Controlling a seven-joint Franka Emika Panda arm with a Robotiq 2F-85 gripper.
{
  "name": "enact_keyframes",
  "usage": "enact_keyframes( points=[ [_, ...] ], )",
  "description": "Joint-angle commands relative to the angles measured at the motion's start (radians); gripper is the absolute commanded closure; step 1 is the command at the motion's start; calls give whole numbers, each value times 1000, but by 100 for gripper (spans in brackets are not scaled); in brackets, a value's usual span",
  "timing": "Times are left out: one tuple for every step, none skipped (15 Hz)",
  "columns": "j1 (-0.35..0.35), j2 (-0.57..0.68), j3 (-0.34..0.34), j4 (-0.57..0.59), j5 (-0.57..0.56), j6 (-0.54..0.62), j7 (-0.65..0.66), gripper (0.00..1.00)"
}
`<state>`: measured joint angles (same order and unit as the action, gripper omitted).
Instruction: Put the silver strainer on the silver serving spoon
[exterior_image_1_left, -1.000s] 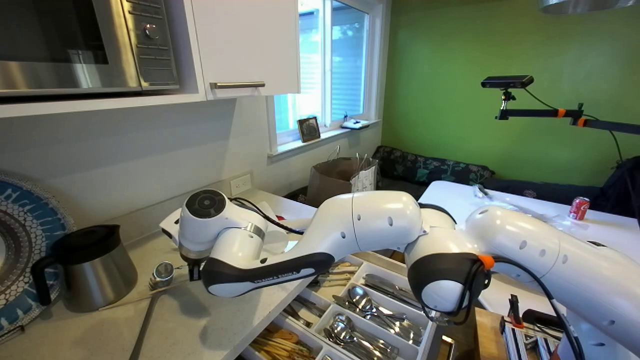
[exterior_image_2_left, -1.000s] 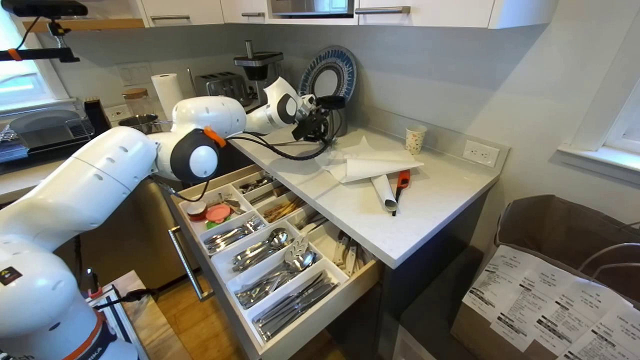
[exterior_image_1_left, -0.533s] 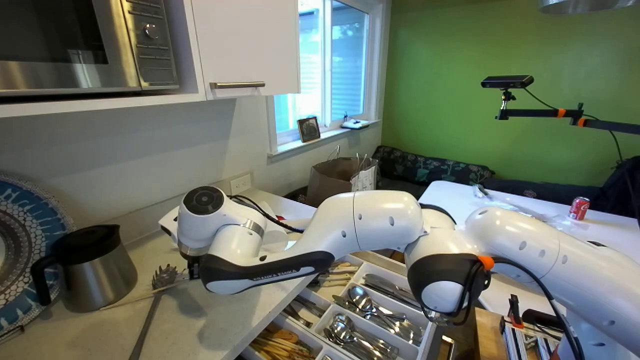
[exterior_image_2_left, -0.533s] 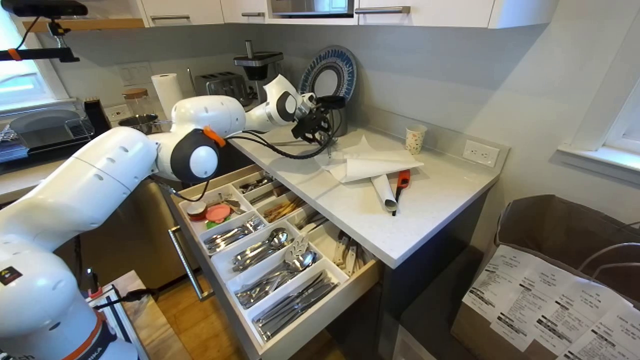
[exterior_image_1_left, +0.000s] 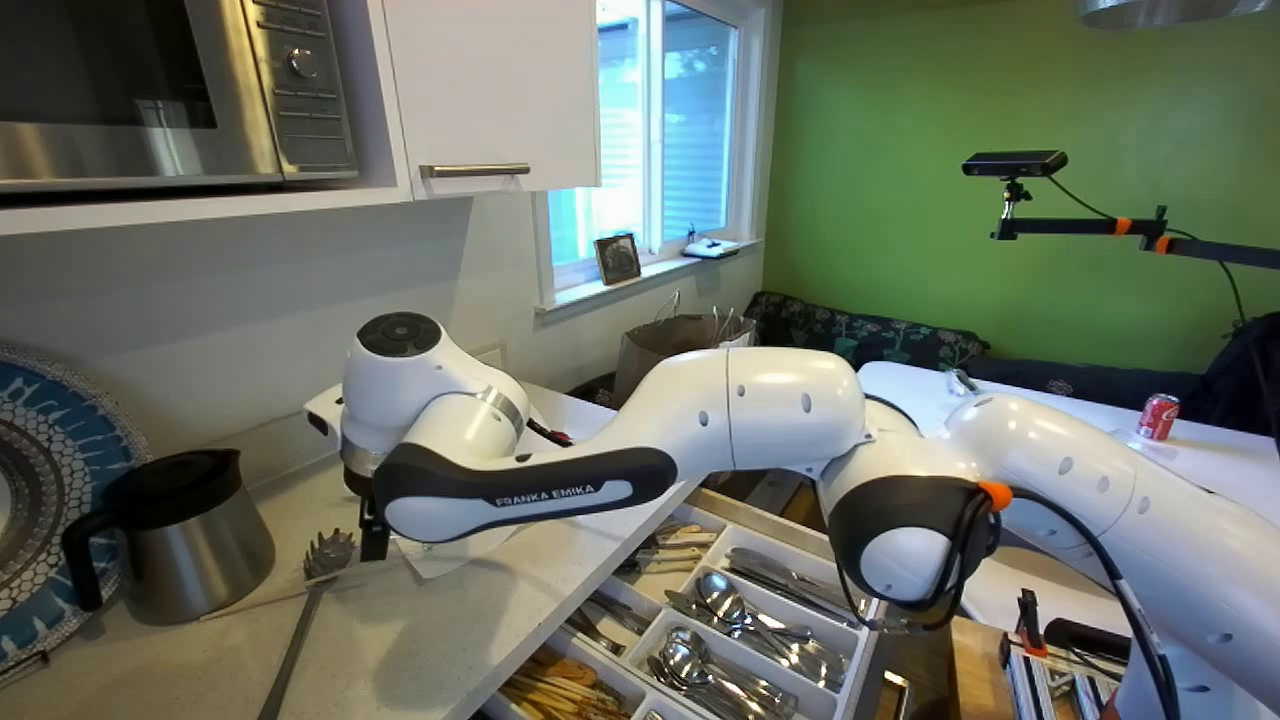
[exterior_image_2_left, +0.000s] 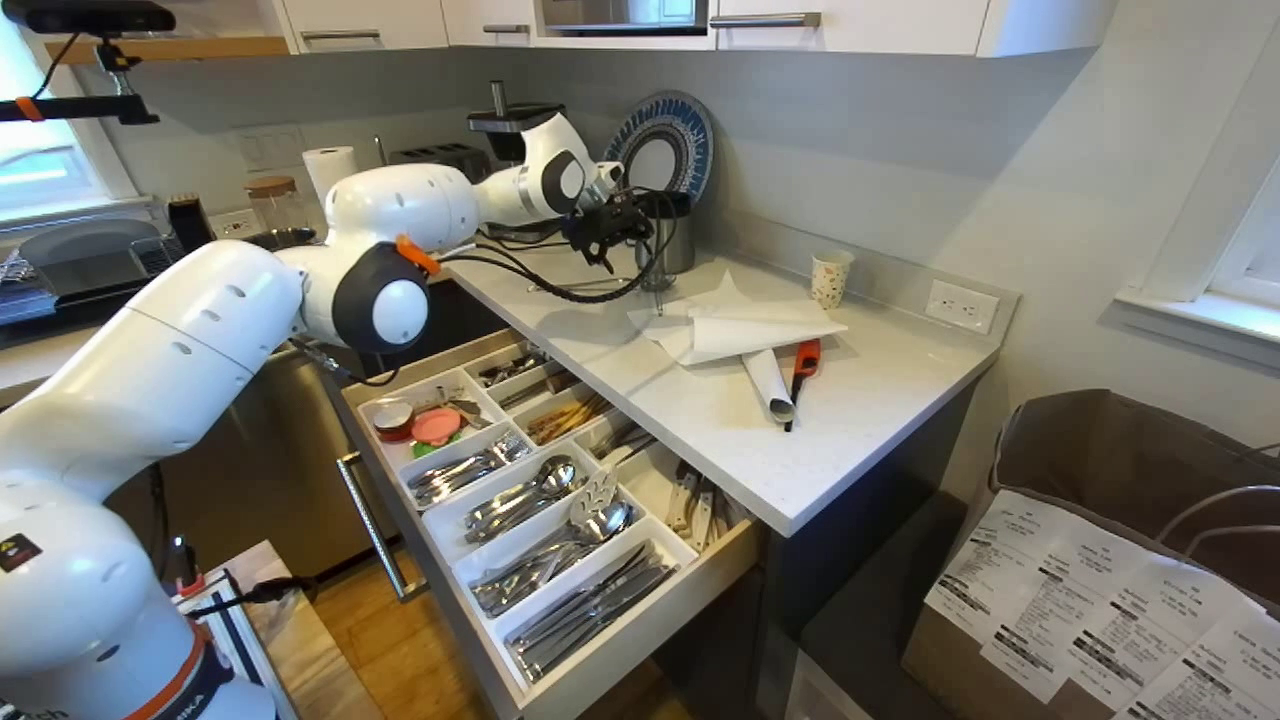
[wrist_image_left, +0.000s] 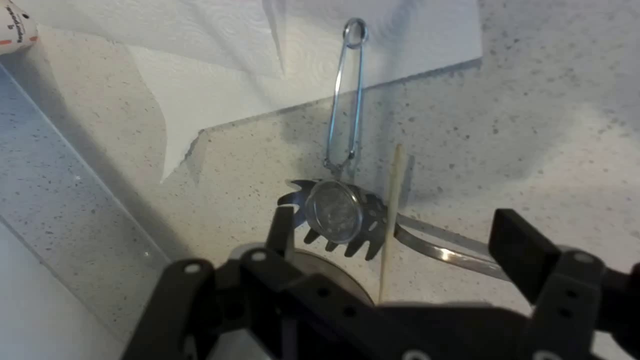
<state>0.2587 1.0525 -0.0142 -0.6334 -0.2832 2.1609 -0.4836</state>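
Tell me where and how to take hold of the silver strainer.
Likely best: from above, pinch the strainer by its wire handle. In the wrist view, its two long wires extend clear of the serving spoon, and the open claw would close across them.

We look down on a pale, speckled worktop (wrist_image_left: 235, 172), the black two-fingered claw (wrist_image_left: 395, 231) along the bottom with its fingers wide apart. We see the round-headed silver strainer (wrist_image_left: 335, 212), its head lying on the toothed head of the silver serving spoon (wrist_image_left: 370, 210). The strainer's two-wire handle ends in a coiled ring over white, swirl-patterned paper (wrist_image_left: 235, 55). A pale wooden stick (wrist_image_left: 392, 215) crosses the spoon's neck, and the spoon's curved handle passes behind one finger. At upper left we catch part of a white printed cup (wrist_image_left: 14, 27); a round grey object (wrist_image_left: 332, 272) is mostly hidden by the claw.
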Motion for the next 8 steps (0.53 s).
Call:
enact_keyframes(
  points=[
    [-23, -84, 42, -49, 61, -144, -3, 0],
    [-27, -103, 42, -55, 72, -205, 12, 0],
    [-35, -119, 47, -57, 92, -260, 24, 0],
    [-41, -134, 47, -57, 108, -307, 42, 0],
    [-53, -149, 54, -60, 131, -337, 55, 0],
    [-62, -158, 56, -60, 148, -346, 77, 0],
    [-73, -168, 63, -69, 168, -335, 92, 0],
    [-81, -177, 69, -83, 183, -296, 96, 0]
  ],
)
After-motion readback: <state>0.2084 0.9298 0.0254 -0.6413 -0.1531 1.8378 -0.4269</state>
